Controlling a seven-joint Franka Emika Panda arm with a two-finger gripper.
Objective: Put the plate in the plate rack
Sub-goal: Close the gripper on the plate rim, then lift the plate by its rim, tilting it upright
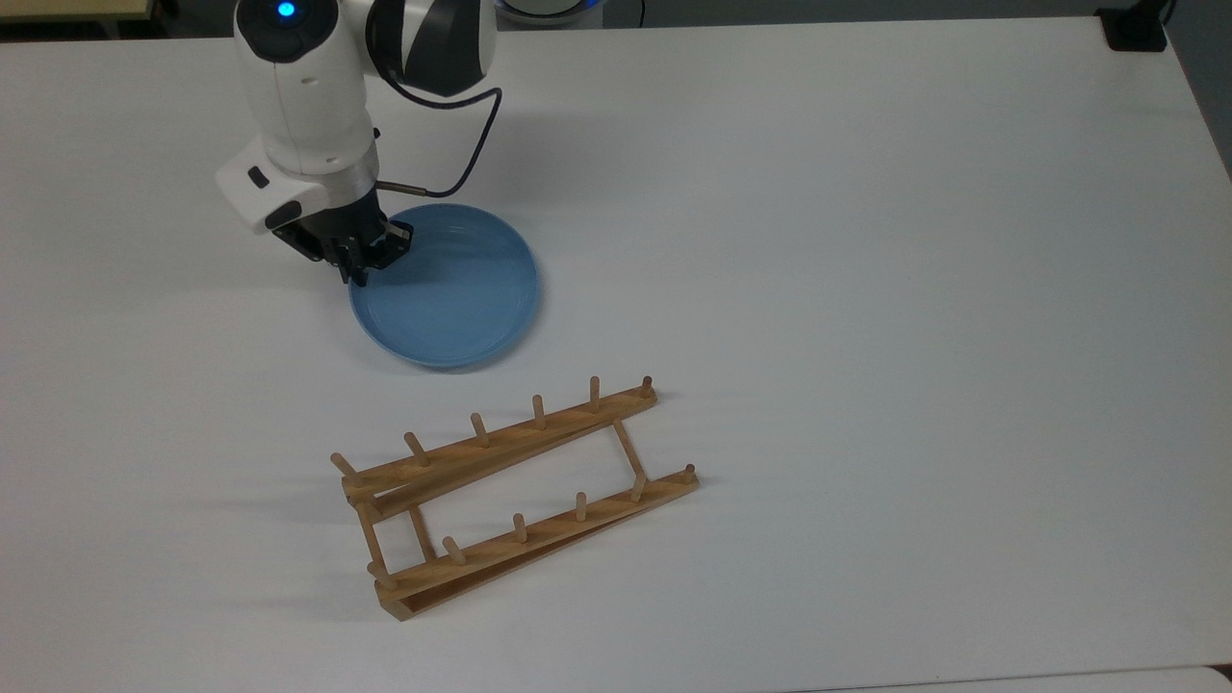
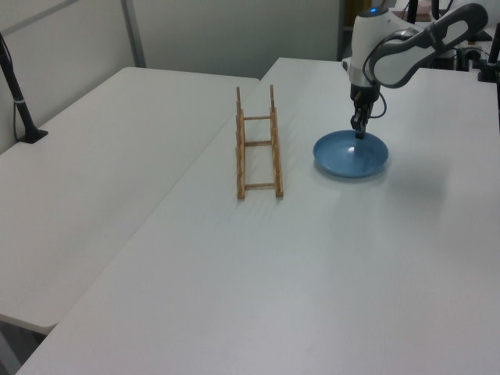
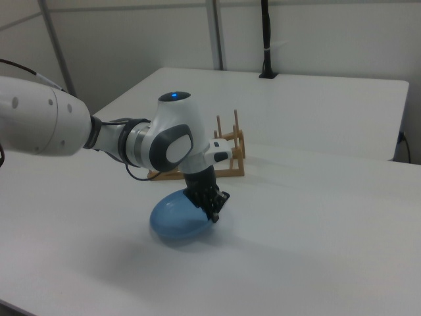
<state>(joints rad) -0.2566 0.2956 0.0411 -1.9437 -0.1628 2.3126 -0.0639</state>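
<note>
- Gripper (image 1: 358, 262): closed on the plate's rim, at the edge on the top view's left; fingers point down from the white wrist.
- Plate (image 1: 448, 294): light blue, round, held by that rim. In the right view (image 3: 176, 219) it appears tilted, gripped edge raised; whether the far edge touches the table I cannot tell.
- Rack (image 1: 510, 496): wooden, two pegged rails joined by crossbars, flat on the table, nothing in it. In the top view it sits below the plate, apart from it; in the left view (image 2: 258, 144) it stands to the plate's left (image 2: 351, 153), with a gap between.
- Table (image 1: 866, 289): white, bare around both items.
- Arm (image 3: 131, 141): white, blue light lit on the wrist housing; a black cable loops beside the wrist.
</note>
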